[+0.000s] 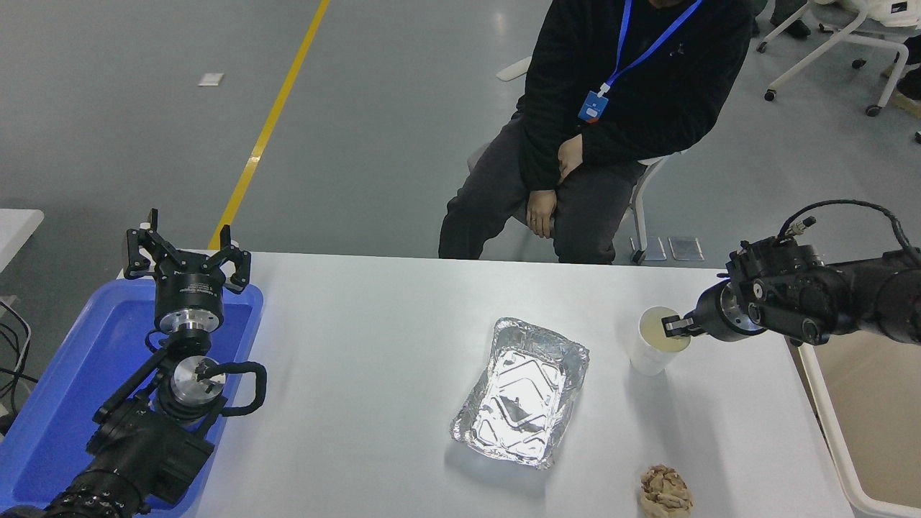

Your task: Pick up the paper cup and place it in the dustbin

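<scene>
The small white paper cup (646, 354) stands upright on the white table, right of the middle, its pale yellowish inside showing. My right gripper (674, 326) reaches in from the right edge and is shut on the cup's right rim. The off-white dustbin (821, 411) with its beige inside sits at the table's right edge, just below my right arm. At the lower left, my left gripper (185, 253) is parked open above the blue tray.
A crinkled silver foil tray (522, 392) lies left of the cup. A crumpled brown paper ball (665, 491) sits near the front edge. The blue plastic tray (65, 403) is at the far left. A person in black (611, 129) sits behind the table.
</scene>
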Tool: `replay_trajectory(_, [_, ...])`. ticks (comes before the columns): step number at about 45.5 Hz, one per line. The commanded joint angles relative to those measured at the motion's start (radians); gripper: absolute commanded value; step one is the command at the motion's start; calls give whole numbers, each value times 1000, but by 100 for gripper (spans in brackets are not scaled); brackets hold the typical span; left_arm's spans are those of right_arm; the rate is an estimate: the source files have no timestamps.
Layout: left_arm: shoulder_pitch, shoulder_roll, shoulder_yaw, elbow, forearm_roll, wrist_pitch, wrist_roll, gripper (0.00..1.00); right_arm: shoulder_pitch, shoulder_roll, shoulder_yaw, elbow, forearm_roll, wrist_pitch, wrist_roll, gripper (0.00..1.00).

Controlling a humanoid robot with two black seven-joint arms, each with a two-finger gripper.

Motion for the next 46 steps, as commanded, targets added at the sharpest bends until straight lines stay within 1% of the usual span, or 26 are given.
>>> replay_trajectory(1, [0,0,0,0,0,0,1,99,144,-96,-10,130,5,44,1,0])
replay_trajectory(7, [0,0,0,0,0,0,1,99,294,-170,-28,225,3,96,0,0])
replay_trajectory(19, [0,0,0,0,0,0,-1,99,612,-219,-128,340,5,234,0,0])
replay_trajectory(26, [0,0,0,0,0,0,1,99,750,-273,-142,403,5,306,0,0])
replay_trajectory(33, [0,0,0,0,0,0,-1,99,804,-280,-186,406,7,322,0,0])
replay_trajectory(41, [0,2,-2,0,0,0,1,99,876,-346,-232,405,46,328,0,0])
replay_trajectory(46, [0,2,0,0,0,0,1,99,928,-395,-269,391,49,326,-3,0])
